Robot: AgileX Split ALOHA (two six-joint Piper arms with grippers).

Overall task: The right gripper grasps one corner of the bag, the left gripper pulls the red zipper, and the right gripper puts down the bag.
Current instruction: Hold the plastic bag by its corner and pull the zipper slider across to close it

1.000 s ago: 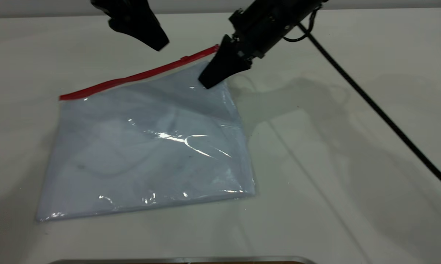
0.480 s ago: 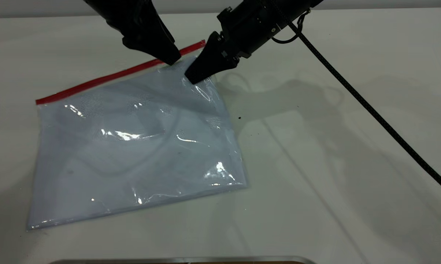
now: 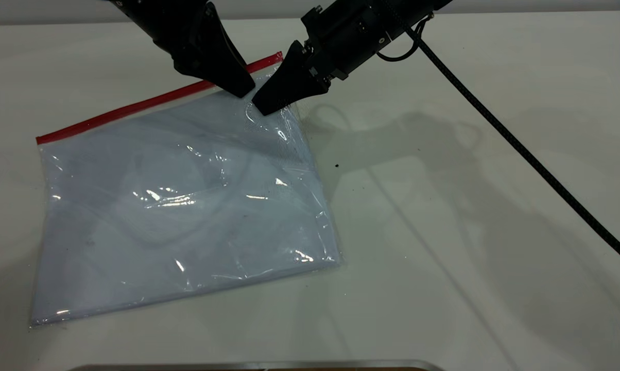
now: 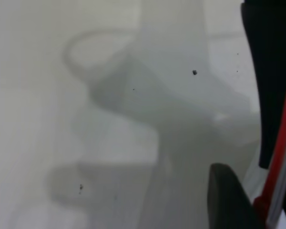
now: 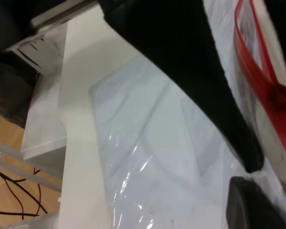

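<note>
Wrinkled glossy transparent pouch (image 3: 181,201), the bag, is held partly raised off the white surface (image 3: 469,206). The boxy cabled right tool (image 3: 266,103) is clenched on its far corner beside the thin red zipper strip (image 3: 150,103). The smooth wedge-fingered left tool (image 3: 240,87) touches the strip; I cannot tell its grip.

bag (image 3: 186,196) moved leftward over table | left gripper (image 3: 240,87) dropped onto red zipper (image 3: 150,103) | right gripper (image 3: 262,105) shifted left, alongside

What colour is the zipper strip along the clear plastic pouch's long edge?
The thin zipper strip is bright red, shown best in the exterior view.
</note>
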